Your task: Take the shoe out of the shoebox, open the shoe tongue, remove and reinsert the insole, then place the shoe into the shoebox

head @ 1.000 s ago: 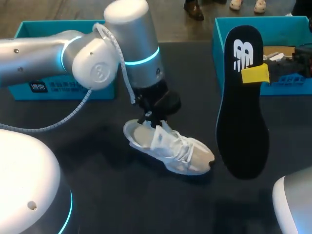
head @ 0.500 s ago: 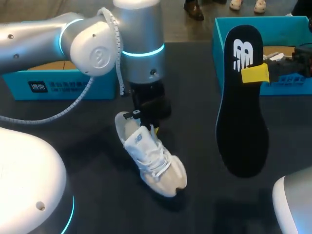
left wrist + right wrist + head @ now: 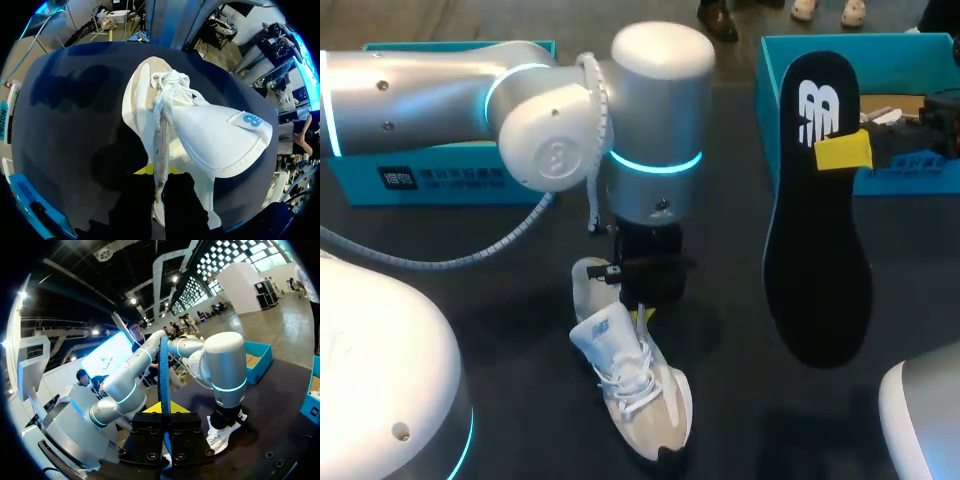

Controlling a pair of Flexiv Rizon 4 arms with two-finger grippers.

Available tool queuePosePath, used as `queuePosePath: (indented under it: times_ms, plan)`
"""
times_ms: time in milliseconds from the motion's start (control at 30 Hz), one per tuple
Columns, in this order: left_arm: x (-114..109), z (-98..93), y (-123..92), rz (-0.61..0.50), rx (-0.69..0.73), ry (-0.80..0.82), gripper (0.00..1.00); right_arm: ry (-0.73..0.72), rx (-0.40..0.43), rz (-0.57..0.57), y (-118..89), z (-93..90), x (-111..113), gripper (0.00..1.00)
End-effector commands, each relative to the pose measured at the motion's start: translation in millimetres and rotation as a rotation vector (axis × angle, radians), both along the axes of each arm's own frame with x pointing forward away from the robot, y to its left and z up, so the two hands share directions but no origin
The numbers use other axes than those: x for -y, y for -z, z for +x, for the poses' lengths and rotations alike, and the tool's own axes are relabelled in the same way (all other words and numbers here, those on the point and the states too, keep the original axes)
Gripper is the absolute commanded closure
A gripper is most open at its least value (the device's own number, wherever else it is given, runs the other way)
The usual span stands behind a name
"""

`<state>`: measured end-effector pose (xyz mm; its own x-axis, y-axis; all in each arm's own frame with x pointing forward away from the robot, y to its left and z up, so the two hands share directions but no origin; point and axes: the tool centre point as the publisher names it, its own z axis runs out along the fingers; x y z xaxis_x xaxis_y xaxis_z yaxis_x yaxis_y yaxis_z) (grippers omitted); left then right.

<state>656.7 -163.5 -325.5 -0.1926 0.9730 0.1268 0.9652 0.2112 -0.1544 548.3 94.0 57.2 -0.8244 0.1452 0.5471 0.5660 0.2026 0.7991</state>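
The white shoe (image 3: 632, 395) sits on the dark tabletop (image 3: 510, 300), directly under and ahead of the left claw (image 3: 159, 177). Its toe points away from that claw, toward the robot's own side. The left claw comes straight down over the heel end and is clenched on the shoe. In the left wrist view, a thin edge of the upper runs up between the two dark fingers, in line with the laces (image 3: 169, 85), and a yellow tip shows just behind it. The tongue (image 3: 225, 142), which carries a small blue tag, is spread wide open to one side just ahead of the claw.

Farther off, well apart from the shoe, the right claw (image 3: 165, 412) is above the tabletop and grasps the black insole (image 3: 820, 230). The insole hangs upright. Its narrower printed end rises above the claw and its broader end reaches down below it. In the right wrist view it stands edge-on between the two fingers.

Beyond the right claw, at the far edge, stands an open teal shoebox (image 3: 910, 55). A second shoebox (image 3: 440, 178) lies beyond the left arm (image 3: 430, 85), well away from the left claw.
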Motion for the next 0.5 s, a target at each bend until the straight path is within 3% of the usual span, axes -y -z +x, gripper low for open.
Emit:
queuePosePath:
  times_ms: [33, 500]
  plan:
    - [2.0, -4.4, 4.1, 0.008, 0.012, 0.024, 1.0, -0.004, -0.003, -0.005, -1.5, 3.1, -2.2, 1.0]
    - [4.8, -10.9, 1.4, 0.027, 0.039, 0.162, 1.0, -0.004, -0.003, -0.005, -1.5, 3.1, -2.2, 1.0]
